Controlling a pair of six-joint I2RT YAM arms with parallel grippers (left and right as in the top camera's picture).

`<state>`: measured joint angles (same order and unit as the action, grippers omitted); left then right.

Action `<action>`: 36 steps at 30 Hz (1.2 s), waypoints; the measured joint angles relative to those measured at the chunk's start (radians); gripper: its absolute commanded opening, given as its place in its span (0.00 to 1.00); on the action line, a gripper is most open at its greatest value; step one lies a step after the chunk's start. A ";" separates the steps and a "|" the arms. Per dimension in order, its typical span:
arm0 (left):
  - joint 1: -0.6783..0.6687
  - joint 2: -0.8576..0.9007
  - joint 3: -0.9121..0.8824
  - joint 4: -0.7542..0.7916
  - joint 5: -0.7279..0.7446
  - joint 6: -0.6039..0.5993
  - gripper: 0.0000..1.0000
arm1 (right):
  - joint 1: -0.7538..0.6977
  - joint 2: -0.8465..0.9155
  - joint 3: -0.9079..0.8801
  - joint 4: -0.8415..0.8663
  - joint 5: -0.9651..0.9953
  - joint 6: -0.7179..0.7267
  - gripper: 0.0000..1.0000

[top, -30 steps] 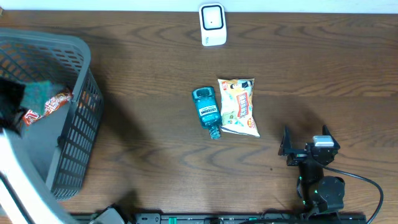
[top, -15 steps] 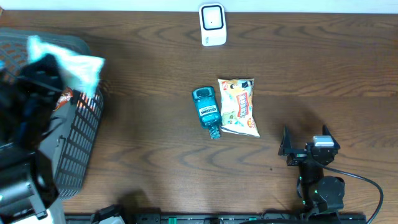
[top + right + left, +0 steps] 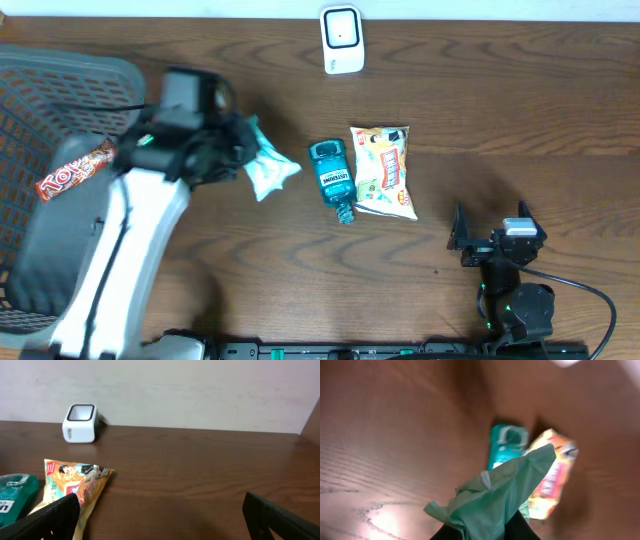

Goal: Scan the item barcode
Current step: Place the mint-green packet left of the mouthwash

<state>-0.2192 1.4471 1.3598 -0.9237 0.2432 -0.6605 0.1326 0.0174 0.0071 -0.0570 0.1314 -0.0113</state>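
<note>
Nearest, the right end effector (image 3: 490, 218) sits wide open and empty. Over the desk (image 3: 520, 100), the left end effector (image 3: 232, 152) pinches the green pouch (image 3: 268, 170) beside the mouthwash bottle (image 3: 332, 178). Lay it on the desk left of the bottle, with the barcode side unclear in the blur.

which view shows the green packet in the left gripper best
Left wrist: the packet is large in frame, pinched in the left gripper, though blurred. Overhead shows it small, partly under the gripper. Right wrist misses it.
</note>
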 measured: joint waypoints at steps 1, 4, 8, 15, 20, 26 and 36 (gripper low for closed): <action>-0.024 0.053 0.000 0.000 -0.013 0.006 0.07 | 0.000 0.000 0.000 0.000 0.000 0.000 0.99; -0.063 0.150 0.000 0.001 -0.037 0.010 0.08 | 0.000 0.000 0.000 0.000 0.000 0.000 0.99; -0.112 0.321 0.000 0.014 -0.068 0.011 0.08 | 0.000 0.000 0.000 0.000 0.000 0.000 0.99; -0.195 0.548 -0.002 0.029 -0.087 0.010 0.08 | 0.000 0.000 0.000 0.000 0.000 0.000 0.99; -0.221 0.557 -0.002 0.037 -0.089 0.011 0.74 | 0.000 0.000 0.000 0.000 0.000 0.000 0.99; -0.220 0.546 0.031 -0.042 -0.092 0.027 0.95 | 0.000 0.000 0.000 0.000 0.000 0.000 0.99; -0.189 0.291 0.301 -0.090 -0.111 0.174 0.98 | 0.000 0.000 0.000 0.000 0.000 0.000 0.99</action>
<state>-0.4080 1.7386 1.6604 -1.0142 0.1326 -0.4870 0.1326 0.0174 0.0071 -0.0570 0.1314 -0.0113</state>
